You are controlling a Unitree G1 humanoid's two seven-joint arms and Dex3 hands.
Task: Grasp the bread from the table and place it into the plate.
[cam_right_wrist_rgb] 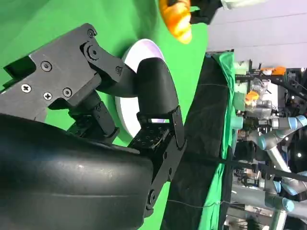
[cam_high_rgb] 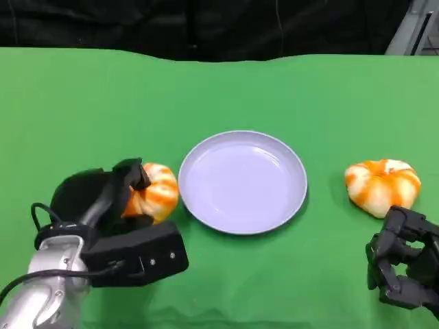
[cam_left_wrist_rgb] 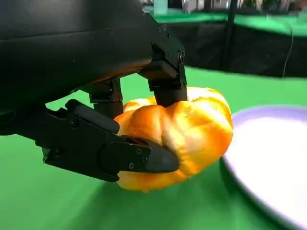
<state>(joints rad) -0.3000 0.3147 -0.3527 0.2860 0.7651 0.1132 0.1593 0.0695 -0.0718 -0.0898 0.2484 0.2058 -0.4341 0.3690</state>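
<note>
Nearest the camera, the left hand (cam_high_rgb: pixel 120 205) sat toward the near left corner of the surface (cam_high_rgb: pixel 274 89), its fingers (cam_left_wrist_rgb: pixel 144 160) closed around a bread (cam_left_wrist_rgb: pixel 182 129), one finger pressing from below its side and others bearing on its top. That bread, orange and white and lobed like a small pumpkin, lay just beside the left rim of the plate (cam_high_rgb: pixel 243 181); from these views it could not be told whether it touched the green cloth or had cleared it. The plate, pale lilac and shallow, stood at the middle of the surface with nothing in it. A second bread (cam_high_rgb: pixel 382 186) lay well apart toward the right edge, untouched, and the right hand (cam_high_rgb: pixel 405 264) rested near the right front corner, just short of it, fingers curled in and holding nothing. By its glossy skin and the slight dent under the fingers, the bread seemed light and soft, likely to give under pressure and perhaps a little slippery; a hold across its widest part, opposed sides rather than the crown, seemed safest, with only mild squeeze. The remaining step appeared to be a short carry rightward over the rim and a release onto the plate.
</note>
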